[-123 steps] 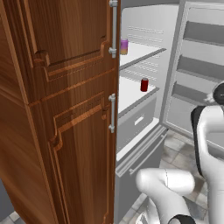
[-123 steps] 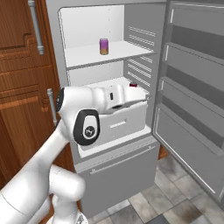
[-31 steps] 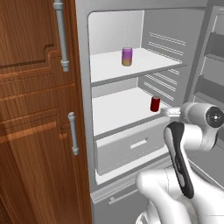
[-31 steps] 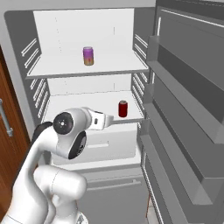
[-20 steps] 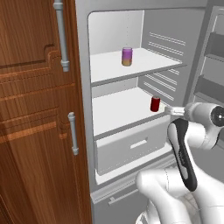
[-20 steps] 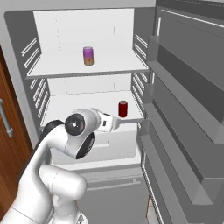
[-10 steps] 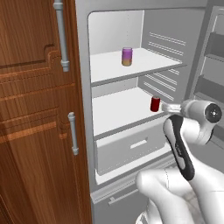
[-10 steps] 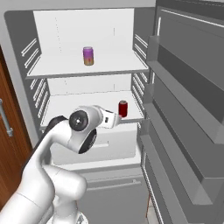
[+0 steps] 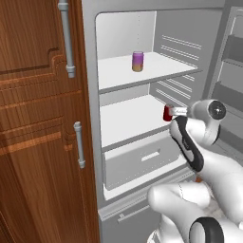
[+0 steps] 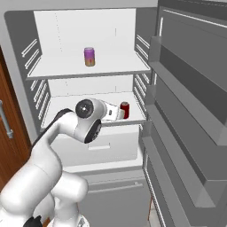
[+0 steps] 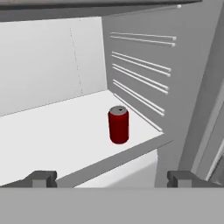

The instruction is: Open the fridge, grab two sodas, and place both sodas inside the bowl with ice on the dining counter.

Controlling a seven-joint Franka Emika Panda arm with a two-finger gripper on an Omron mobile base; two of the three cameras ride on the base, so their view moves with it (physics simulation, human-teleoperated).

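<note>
The fridge (image 9: 190,57) (image 10: 66,35) stands open. A red soda (image 9: 167,113) (image 10: 125,110) (image 11: 118,124) stands upright near the front right of its lower white shelf. The purple and orange soda (image 9: 137,61) (image 10: 89,56) stands on the upper shelf. My gripper (image 9: 178,111) (image 10: 118,113) (image 11: 112,179) is open just in front of the lower shelf's edge, level with the red can and pointing at it. A short gap separates them, and nothing is between the fingers. The bowl and the dining counter are out of view.
The fridge door (image 10: 190,111) (image 9: 232,71) hangs open on the right, its racks close beside my arm. A white drawer (image 9: 142,159) (image 10: 104,146) sits under the lower shelf. A brown wooden cabinet (image 9: 38,118) (image 10: 6,133) with steel handles borders the fridge on the left.
Over the last second my hand has pushed forward toward the red soda, jaws staying open. Both cans have stayed put. Several seconds back the base stood further left.
</note>
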